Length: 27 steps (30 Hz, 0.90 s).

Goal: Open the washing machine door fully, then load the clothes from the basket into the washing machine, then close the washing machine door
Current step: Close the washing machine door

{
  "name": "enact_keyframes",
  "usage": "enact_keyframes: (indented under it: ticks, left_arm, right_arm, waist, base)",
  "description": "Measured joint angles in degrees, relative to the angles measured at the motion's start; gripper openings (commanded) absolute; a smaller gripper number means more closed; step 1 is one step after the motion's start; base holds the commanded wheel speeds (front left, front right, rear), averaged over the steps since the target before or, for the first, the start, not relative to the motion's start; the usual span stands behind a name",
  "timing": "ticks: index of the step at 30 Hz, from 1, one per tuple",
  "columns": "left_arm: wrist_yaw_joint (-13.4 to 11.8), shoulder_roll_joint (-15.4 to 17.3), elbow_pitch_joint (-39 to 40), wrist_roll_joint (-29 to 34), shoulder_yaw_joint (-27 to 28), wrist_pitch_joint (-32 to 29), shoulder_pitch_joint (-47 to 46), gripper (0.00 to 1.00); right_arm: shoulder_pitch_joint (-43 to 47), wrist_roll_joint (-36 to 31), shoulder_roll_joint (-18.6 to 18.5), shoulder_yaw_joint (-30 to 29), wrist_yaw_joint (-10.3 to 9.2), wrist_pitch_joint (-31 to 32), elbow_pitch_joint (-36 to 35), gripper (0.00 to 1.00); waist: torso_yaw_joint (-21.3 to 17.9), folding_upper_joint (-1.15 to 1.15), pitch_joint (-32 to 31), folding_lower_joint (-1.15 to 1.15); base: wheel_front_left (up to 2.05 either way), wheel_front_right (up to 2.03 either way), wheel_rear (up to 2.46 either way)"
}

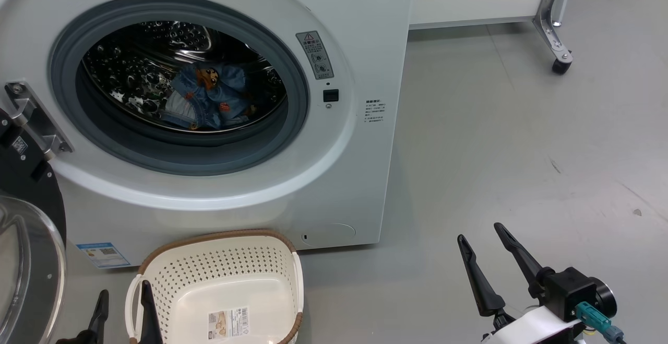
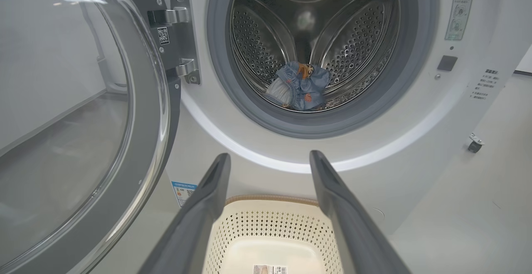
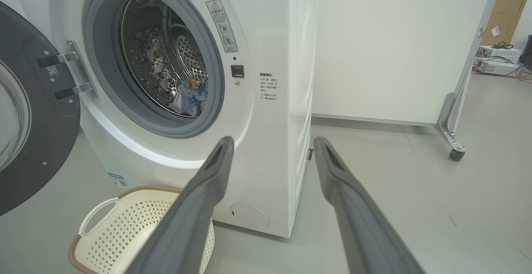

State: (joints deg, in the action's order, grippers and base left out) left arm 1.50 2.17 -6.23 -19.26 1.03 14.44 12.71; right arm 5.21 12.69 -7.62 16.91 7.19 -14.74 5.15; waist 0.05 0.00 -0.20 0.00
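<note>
The washing machine [image 1: 365, 46] fills my view, and the washing machine door [image 2: 75, 132] is swung wide open on my left. The basket [image 1: 224, 265] sits on the floor just below the opening, empty but for its label. The clothes [image 1: 211, 98] lie bundled low in the drum, so I judge closing is what remains. The left gripper [image 2: 269, 156] and right gripper [image 1: 480, 233] both have their fingers spread, holding nothing. I'd set the left fingers behind the door's outer edge and push in one smooth arc, keeping clear of the basket rim.

Left edge crops the washing machine door [image 1: 31, 192]; blue sticker [image 1: 103, 254] print seems illegible.
</note>
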Motion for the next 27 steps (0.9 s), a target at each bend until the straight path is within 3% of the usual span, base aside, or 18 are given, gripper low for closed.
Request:
enact_keyframes:
  ticks: [27]
  left_arm:
    - [-2.56, 0.21, 3.35, -1.02, -1.8, 0.0, 2.41, 1.0]
  right_arm:
    - [-0.04, 0.01, 0.01, -0.07, 0.0, 0.0, 0.01, 1.0]
  waist:
    - [0.0, 0.0, -0.08, 0.0]
  base:
    - [-0.68, 0.68, 0.0]
